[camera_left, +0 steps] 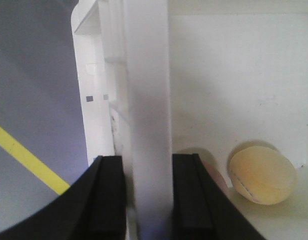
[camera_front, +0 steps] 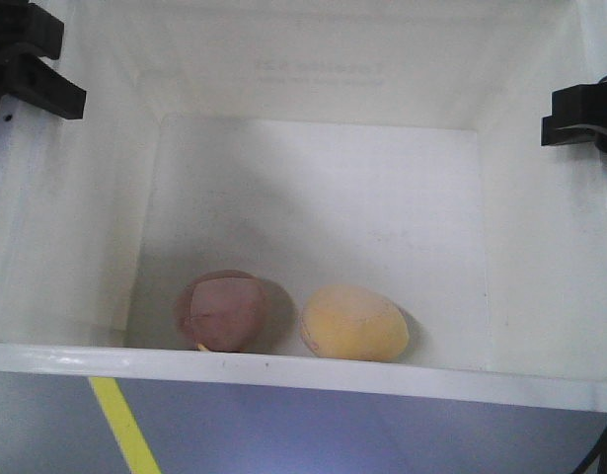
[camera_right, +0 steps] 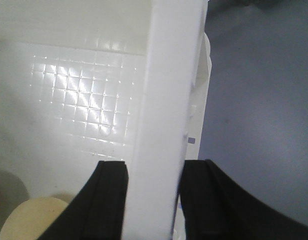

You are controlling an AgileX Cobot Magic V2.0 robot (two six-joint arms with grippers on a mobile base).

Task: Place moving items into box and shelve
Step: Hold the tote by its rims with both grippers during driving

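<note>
The white box (camera_front: 283, 370) fills the front view, and I look down into it. Two moving items lie on its floor by the near wall: a pinkish-brown egg toy (camera_front: 224, 311) and, to its right, a pale yellow one (camera_front: 354, 322). My left gripper (camera_front: 71, 71) is shut on the box's left rim (camera_left: 146, 75), one finger outside and one inside. My right gripper (camera_front: 579, 117) is shut on the right rim (camera_right: 169, 75) the same way. The yellow toy (camera_left: 262, 175) shows in the left wrist view. The right wrist view catches its edge (camera_right: 31, 220) and the gridded floor (camera_right: 83, 100).
Grey-blue ground with a yellow stripe (camera_front: 125, 425) shows beyond the box's near rim and to the left of the box (camera_left: 23, 157). A dark cable (camera_front: 604, 444) hangs at the lower right corner.
</note>
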